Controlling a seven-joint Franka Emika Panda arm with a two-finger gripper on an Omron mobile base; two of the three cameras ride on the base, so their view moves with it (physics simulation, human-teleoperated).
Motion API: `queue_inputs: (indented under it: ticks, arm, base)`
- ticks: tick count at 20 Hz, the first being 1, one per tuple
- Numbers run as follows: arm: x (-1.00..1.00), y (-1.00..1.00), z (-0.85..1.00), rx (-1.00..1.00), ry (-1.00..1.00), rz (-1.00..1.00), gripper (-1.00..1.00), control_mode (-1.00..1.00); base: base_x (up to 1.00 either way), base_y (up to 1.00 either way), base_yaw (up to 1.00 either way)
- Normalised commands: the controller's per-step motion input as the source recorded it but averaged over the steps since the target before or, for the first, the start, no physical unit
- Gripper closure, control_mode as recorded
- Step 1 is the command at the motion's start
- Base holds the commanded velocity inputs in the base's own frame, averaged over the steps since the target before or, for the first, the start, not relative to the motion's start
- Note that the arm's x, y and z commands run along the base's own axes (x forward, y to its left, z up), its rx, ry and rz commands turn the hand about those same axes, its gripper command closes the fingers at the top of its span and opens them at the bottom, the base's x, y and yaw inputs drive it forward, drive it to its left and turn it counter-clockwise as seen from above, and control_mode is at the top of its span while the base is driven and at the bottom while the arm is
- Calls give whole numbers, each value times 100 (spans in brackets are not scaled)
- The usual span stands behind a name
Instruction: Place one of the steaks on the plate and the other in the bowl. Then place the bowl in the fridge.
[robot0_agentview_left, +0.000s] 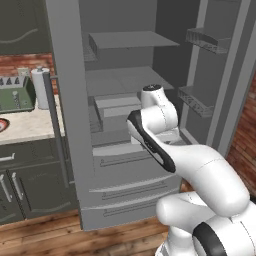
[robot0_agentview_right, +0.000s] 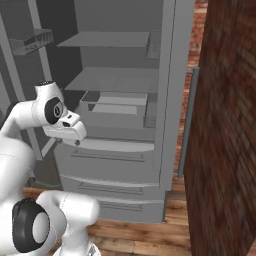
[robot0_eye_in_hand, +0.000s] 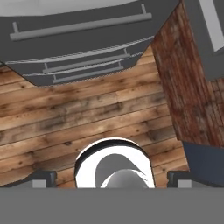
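Fridge (robot0_agentview_left: 125, 150) doors stand swung wide to both sides, which leaves the grey shelves and door bins open to reach from the front, with the three drawers shut below. I cannot pick out a bowl on any shelf; a pale box-like shape sits under the lower shelf, too blurred to name, so whether the bowl has gone in is unclear. The arm is folded close to the drawers, its hand turned down toward the plank floor (robot0_eye_in_hand: 87, 113). The gripper (robot0_eye_in_hand: 112, 177) has its two fingertips (robot0_eye_in_hand: 41, 178) spread at the outer corners of the hand view, fully apart, with nothing between them, so it is carrying nothing. Off to the left a counter (robot0_agentview_left: 27, 130) carries a green toaster (robot0_agentview_left: 15, 95) and a white paper roll (robot0_agentview_left: 41, 87), and a red rim at the picture's edge may be the plate (robot0_agentview_left: 3, 125). No steaks can be made out.
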Motion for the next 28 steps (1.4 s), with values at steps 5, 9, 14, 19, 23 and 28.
queue_inputs:
  ticks: [5,9,14,19,23,28]
  arm:
    - [0,0,-3,0,2,0,-100,-100]
    - [0,0,-2,0,0,0,-100,-100]
    - [-9,10,-13,0,0,1,-100,-100]
    - [-28,37,-11,0,0,0,-100,-100]
    - [-11,20,-6,0,0,1,-100,100]
    - [0,0,0,0,0,0,-100,100]
  base:
    - [0,0,0]
    - [0,0,0]
    - [0,0,0]
    - [0,0,0]
    - [-41,73,4]
    - [-17,100,0]
